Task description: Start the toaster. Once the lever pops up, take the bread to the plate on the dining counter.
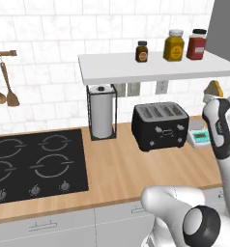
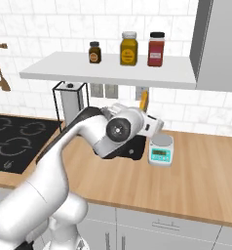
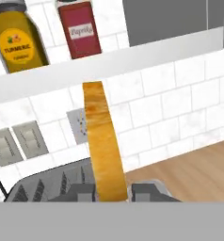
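You have the square tan bread slice (image 3: 102, 141) edge-on at centre of the hand view, pinched between the dark two-finger gripper (image 3: 113, 192). The black boxy four-slot toaster (image 1: 160, 125) sits mid-right in the left base view, on the wall-side wood counter (image 1: 136, 169).

Surface finishes, as seen
Matt black toaster (image 1: 160, 126) with grey slot tops; rough-crusted tan bread (image 3: 103, 146); smooth light-wood counter (image 1: 136, 166); glossy white tiles (image 1: 49, 34).
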Motion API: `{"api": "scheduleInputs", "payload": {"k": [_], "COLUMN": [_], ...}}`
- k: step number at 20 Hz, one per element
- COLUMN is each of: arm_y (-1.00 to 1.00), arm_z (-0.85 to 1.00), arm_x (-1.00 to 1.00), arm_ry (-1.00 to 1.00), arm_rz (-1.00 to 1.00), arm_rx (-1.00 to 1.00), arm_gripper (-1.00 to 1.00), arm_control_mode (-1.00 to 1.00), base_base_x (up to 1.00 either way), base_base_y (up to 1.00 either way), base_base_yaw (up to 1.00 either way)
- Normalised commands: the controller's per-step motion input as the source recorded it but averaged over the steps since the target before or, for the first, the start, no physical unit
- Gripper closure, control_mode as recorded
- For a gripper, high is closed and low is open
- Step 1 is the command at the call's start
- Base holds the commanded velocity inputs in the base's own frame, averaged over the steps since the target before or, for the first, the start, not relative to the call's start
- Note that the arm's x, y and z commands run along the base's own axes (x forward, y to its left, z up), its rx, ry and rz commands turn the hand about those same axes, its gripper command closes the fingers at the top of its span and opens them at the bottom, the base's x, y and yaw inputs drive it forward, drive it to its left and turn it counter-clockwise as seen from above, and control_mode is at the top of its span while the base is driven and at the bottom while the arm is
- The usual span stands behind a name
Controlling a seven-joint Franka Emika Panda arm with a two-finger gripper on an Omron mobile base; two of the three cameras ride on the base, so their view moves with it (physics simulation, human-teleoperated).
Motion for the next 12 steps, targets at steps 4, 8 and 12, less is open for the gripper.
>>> {"api": "scheduleInputs", "payload": {"k": [4, 8, 12], "arm_y": [-0.78, -0.47, 0.64], "arm_z": [0.47, 0.00, 0.00], "arm_x": [-1.00, -1.00, -0.96], "arm_ry": [0.34, 0.17, -0.04], "arm_rz": [-0.07, 0.01, 0.26], "arm_rx": [0.00, 0.00, 0.00], "arm_gripper": [1.00, 1.00, 1.00], "arm_control_mode": [-1.00, -1.00, -1.00], "base_base_x": [0.00, 0.00, 0.00], "base_base_y": [0.00, 0.00, 0.00], "base_base_yaw": [0.00, 0.00, 0.00]}}
